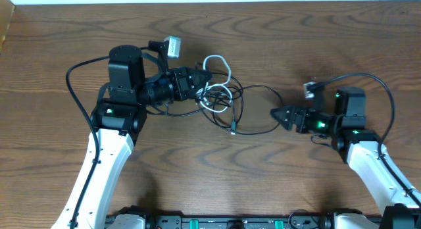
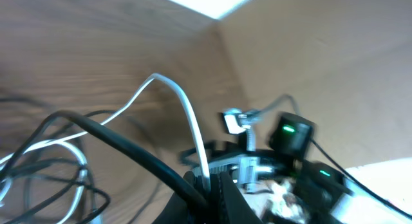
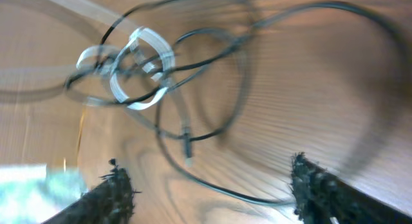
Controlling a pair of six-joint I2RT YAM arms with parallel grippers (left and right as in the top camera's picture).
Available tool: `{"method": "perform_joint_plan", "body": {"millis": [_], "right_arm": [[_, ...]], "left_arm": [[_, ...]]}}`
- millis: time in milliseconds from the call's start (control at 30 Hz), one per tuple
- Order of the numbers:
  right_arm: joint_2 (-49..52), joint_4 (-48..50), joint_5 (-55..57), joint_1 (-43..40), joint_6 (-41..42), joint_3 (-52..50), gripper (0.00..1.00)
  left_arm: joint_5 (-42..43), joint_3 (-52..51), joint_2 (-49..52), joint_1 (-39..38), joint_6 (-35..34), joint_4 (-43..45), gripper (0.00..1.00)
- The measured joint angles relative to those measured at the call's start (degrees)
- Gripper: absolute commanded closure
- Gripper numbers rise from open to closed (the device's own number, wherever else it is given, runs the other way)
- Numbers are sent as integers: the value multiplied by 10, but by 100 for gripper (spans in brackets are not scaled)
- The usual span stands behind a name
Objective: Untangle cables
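The cables lie tangled at the table's middle. The white cable [image 1: 218, 78] loops over the black cable [image 1: 262, 91], whose plug end [image 1: 233, 131] points toward the front. My left gripper [image 1: 199, 85] is at the bundle's left side, shut on the white cable [image 2: 182, 102]. The black cable [image 2: 109, 135] runs against its left finger [image 2: 193, 197]. My right gripper [image 1: 275, 114] sits at the right of the black loop, open. In the right wrist view the black cable [image 3: 226, 189] crosses the table between its fingers [image 3: 109, 193], touching neither. The white loops [image 3: 139, 68] lie farther ahead of my right gripper [image 3: 212, 193].
Thick black arm wires [image 1: 74, 84] [image 1: 381, 84] arc beside the left arm and over the right arm. A white-grey camera is mounted on the left arm. The wooden table [image 1: 59, 45] ends at a white edge along the back.
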Motion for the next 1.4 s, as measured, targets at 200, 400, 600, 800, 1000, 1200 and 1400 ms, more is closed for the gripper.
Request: {"method": "perform_joint_plan", "body": {"millis": [200,400,600,800,1000,1200,1400], "right_arm": [[0,92,-18,78,-56,0,17],[0,150,81,141,-33,0,12],[0,184,147,186,-13,0,18],[14,166,216,226,-7,0,30],[74,200,249,232,0,0,41],[113,270,257,232,38,0,57],[115,278,273,240,63,0,57]], "left_arm": [[107,0,0,-1,-30,42,92],[162,0,0,-1,-44,42,92],[184,0,0,-1,-47,42,92],[187,0,0,-1,-47,42,92],[187,0,0,-1,-47,42,92],[189,0,0,-1,-47,42,92],[189,0,0,-1,-47,42,92]]}}
